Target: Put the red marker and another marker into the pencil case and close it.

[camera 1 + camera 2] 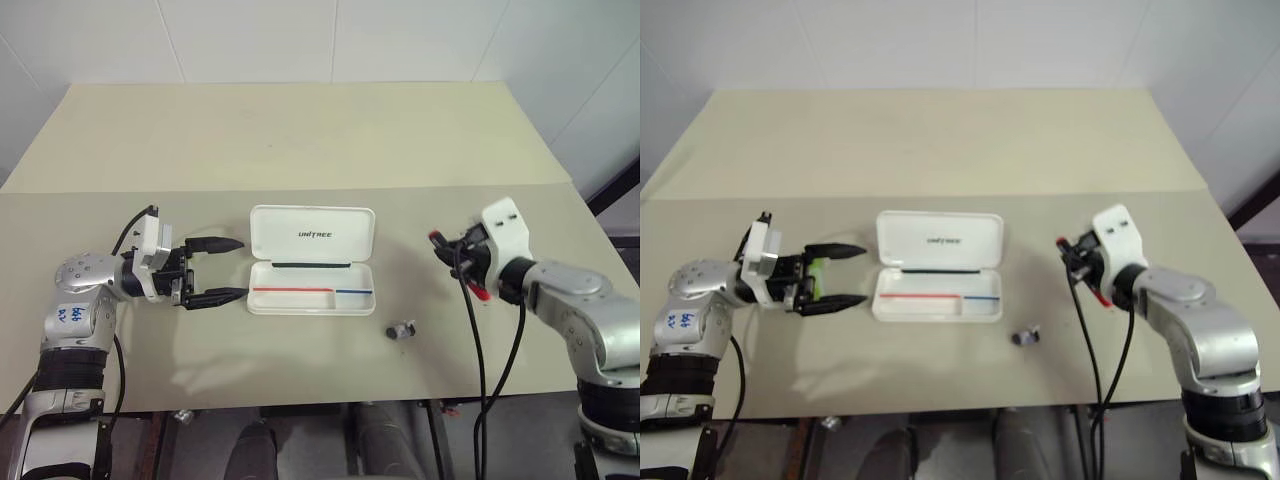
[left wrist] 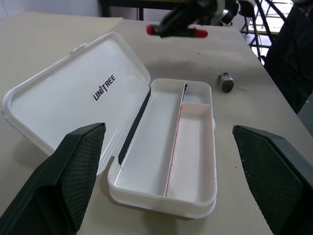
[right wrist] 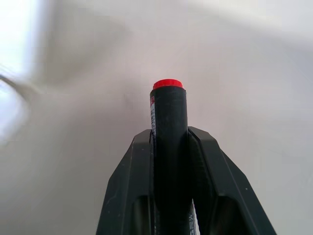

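Note:
The white pencil case [image 1: 300, 222] lies open at mid-table, its lid with "UNITREE" lettering folded back and its tray [image 2: 193, 147] empty. My right gripper [image 1: 455, 250] is off to the case's right, raised above the table and shut on the red marker [image 3: 168, 112], whose red ends [image 1: 436, 237] stick out on both sides of the fingers. My left gripper [image 1: 215, 270] stands open just left of the case, pointing at it, with nothing between its fingertips [image 2: 83, 161]. A bit of the lime-green marker [image 1: 814, 272] shows by the base of the left fingers; whether it touches them I cannot tell.
A small grey-black lump [image 1: 400, 331] lies on the table in front of the case's right end. The beige table [image 1: 300, 140] stretches bare behind the case. Black cables [image 1: 478, 340] hang from my right wrist past the table's front edge.

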